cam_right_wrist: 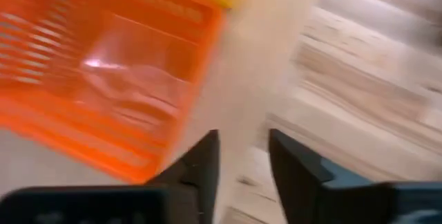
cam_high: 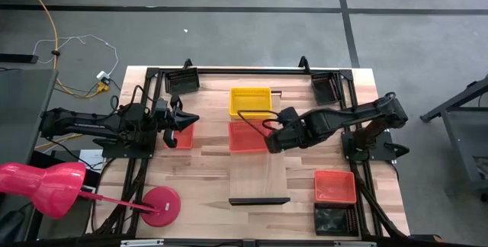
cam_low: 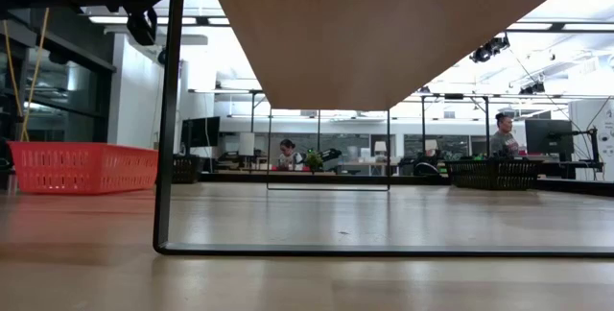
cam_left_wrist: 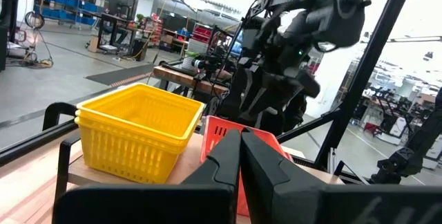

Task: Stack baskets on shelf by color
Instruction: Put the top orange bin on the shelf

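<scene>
The shelf (cam_high: 259, 174) is a raised light-wood board on wire legs; the low view shows its underside (cam_low: 384, 33). A yellow basket stack (cam_high: 251, 102) (cam_left_wrist: 135, 137) sits on its far end, and a red-orange basket (cam_high: 245, 136) (cam_right_wrist: 103, 65) rests flat next to it. My right gripper (cam_high: 272, 142) (cam_right_wrist: 242, 162) is open and empty above the shelf, just beside that red basket's right edge. My left gripper (cam_high: 185, 122) (cam_left_wrist: 240, 151) is shut and empty, held above another red basket (cam_high: 183, 136) (cam_low: 82, 167) that rests on the table left of the shelf.
A red basket (cam_high: 335, 186) and a black basket (cam_high: 335, 218) lie on the table near its right front corner. Black baskets sit at the far corners (cam_high: 183, 81) (cam_high: 326, 87). A pink lamp base (cam_high: 160, 205) stands near left. The shelf's near half is bare wood.
</scene>
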Tool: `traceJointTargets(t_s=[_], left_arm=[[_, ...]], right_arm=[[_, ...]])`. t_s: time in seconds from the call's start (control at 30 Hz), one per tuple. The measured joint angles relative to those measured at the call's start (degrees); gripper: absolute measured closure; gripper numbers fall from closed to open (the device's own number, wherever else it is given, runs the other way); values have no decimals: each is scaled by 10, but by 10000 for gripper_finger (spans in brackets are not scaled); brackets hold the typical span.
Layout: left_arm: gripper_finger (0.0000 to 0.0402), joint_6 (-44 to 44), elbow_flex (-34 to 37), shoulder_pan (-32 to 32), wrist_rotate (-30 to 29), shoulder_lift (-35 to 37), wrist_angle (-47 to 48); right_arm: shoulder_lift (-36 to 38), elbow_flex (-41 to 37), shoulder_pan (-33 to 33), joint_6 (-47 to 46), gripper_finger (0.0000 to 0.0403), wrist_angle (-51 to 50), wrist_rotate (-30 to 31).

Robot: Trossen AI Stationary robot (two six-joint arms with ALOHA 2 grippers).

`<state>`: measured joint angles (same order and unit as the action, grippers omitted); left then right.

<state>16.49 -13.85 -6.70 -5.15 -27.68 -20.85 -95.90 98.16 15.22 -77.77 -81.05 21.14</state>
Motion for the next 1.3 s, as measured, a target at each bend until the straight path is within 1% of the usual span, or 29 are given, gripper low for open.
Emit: traceJointTargets(t_s=[0.07,0.13,0.17,0.2,0.3,0.43,0.57,0.67,0.97,1.3], left_arm=[[401,0,0,0,0,0,0],[401,-1,0,0,0,0,0],[401,-1,0,0,0,0,0],[401,-1,0,0,0,0,0],[401,-1,0,0,0,0,0],[401,-1,0,0,-1,0,0],[401,-1,0,0,-2,0,0],[401,0,0,0,-2,0,0],[401,-1,0,0,-2,0,0],[401,-1,0,0,-2,0,0]], right_arm=[[0,-4,5,-14,339,-21,10],[0,-10,8,-19,381,-17,13],[0,-15,10,-20,391,-9,13],[0,-19,10,-20,394,3,11],[0,-40,10,-21,383,58,1],[0,-63,10,-21,399,101,3],[0,-67,9,-32,397,102,10],[0,-68,9,-30,401,105,-5],[0,-68,11,-28,402,140,-23],[0,-68,11,-17,403,149,-51]])
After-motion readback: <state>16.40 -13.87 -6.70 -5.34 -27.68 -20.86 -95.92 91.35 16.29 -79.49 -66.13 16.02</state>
